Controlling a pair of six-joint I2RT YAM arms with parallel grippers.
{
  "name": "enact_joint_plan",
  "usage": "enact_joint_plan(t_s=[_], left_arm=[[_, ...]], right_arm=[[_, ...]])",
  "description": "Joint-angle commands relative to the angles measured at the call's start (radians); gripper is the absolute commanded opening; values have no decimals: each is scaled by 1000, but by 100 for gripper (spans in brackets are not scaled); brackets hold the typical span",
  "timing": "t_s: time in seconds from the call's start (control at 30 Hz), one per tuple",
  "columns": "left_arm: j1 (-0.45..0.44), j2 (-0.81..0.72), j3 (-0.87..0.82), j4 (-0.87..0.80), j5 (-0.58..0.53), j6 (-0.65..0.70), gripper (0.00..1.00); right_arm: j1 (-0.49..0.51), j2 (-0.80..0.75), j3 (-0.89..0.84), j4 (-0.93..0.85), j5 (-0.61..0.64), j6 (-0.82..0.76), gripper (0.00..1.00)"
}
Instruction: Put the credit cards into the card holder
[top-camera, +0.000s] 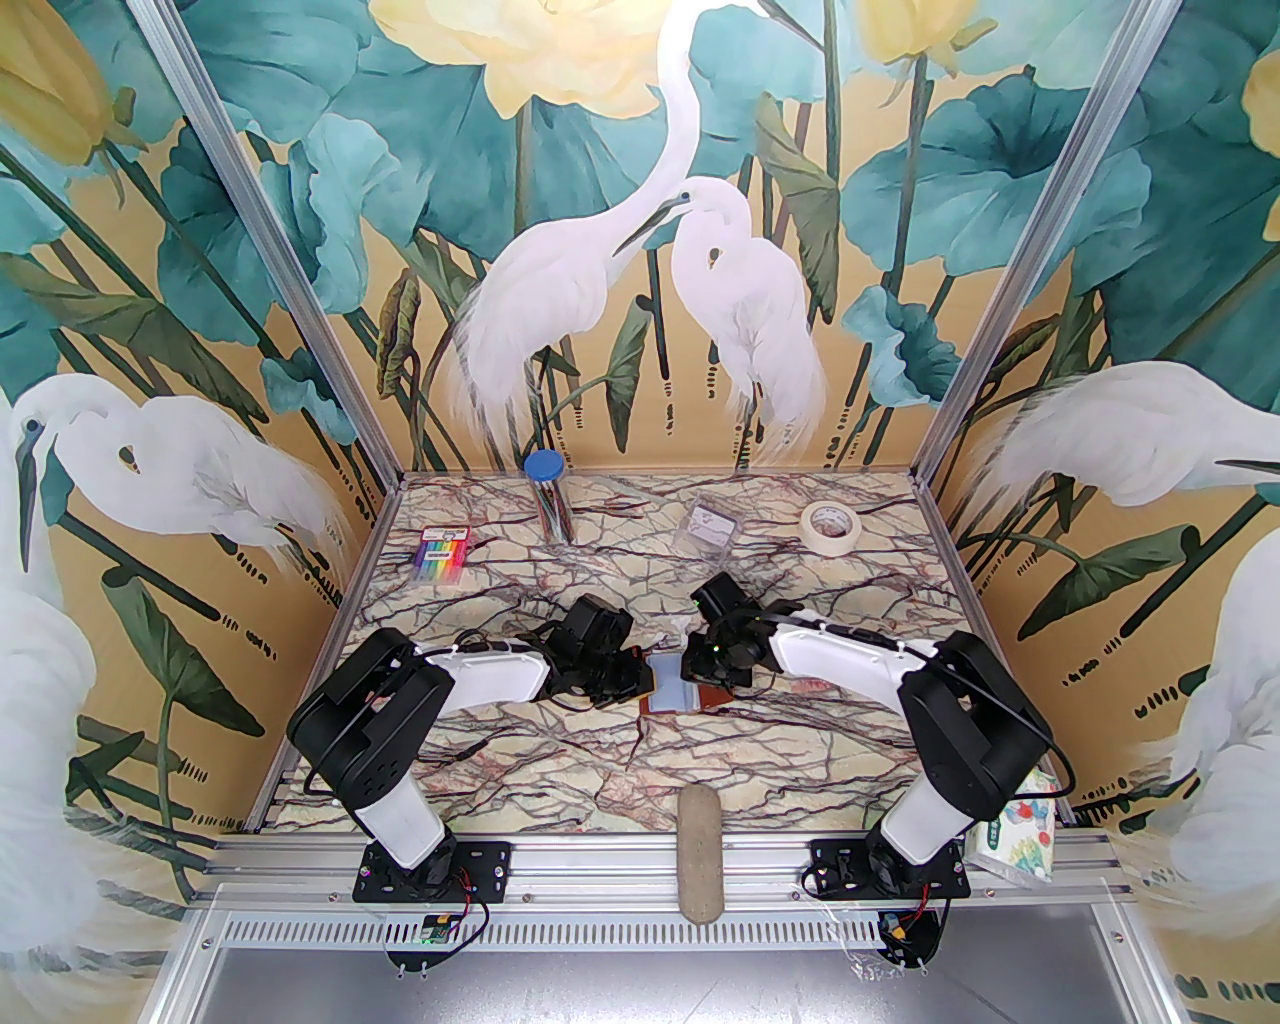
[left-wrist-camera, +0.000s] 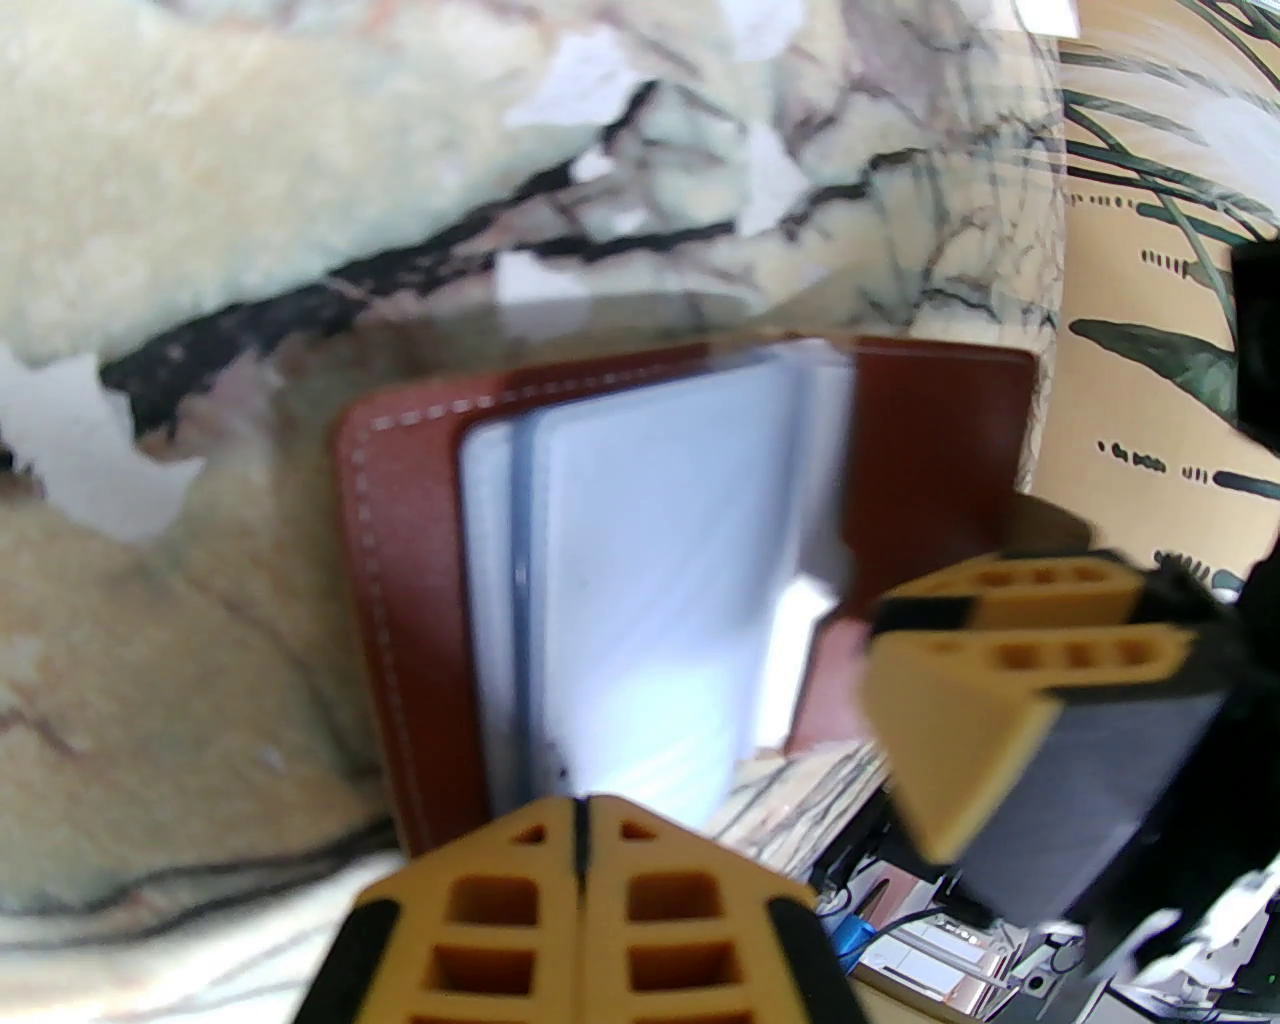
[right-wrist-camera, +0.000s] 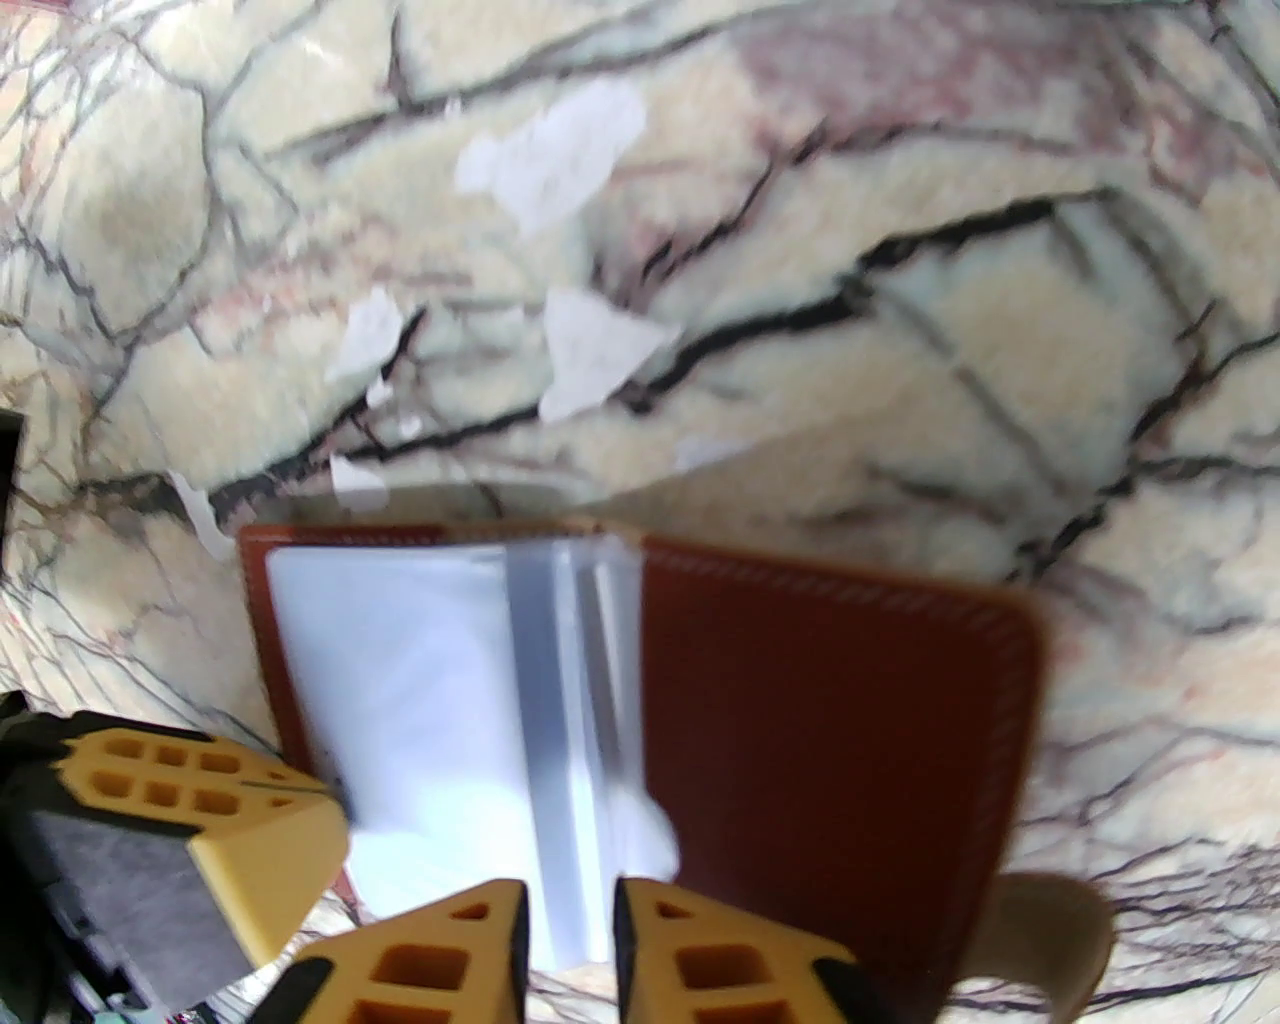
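small reddish-brown leather card holder (top-camera: 705, 697) lies open and flat on the veined marble-look table top (top-camera: 560, 760), mid-table, btwn both arms. its pale bluish clear plastic sleeves (right-wrist-camera: 400, 680) lie on the left cover, a few standing up at the spine. left gripper (left-wrist-camera: 580, 812) is at the holder's left side, jaws pressed tight together, tips right at a sleeve's edge; can't tell if plastic is pinched. right gripper (right-wrist-camera: 567, 900) is just beside it, jaws a narrow gap apart w/ sleeve edges showing in the gap; contact unclear.
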Motion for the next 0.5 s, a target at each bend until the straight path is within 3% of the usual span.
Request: enact_joint_plan(t_s=[0.0, 0.47], left_arm=[[-5, 22, -2, 25, -27, -1, 6], [-6, 79, -25, 53, -39, -1, 6]], right_arm=[[-24, -22, -28, -11, -30, -39, 26], [-74, 81, -111, 76, -62, -52, 28]])
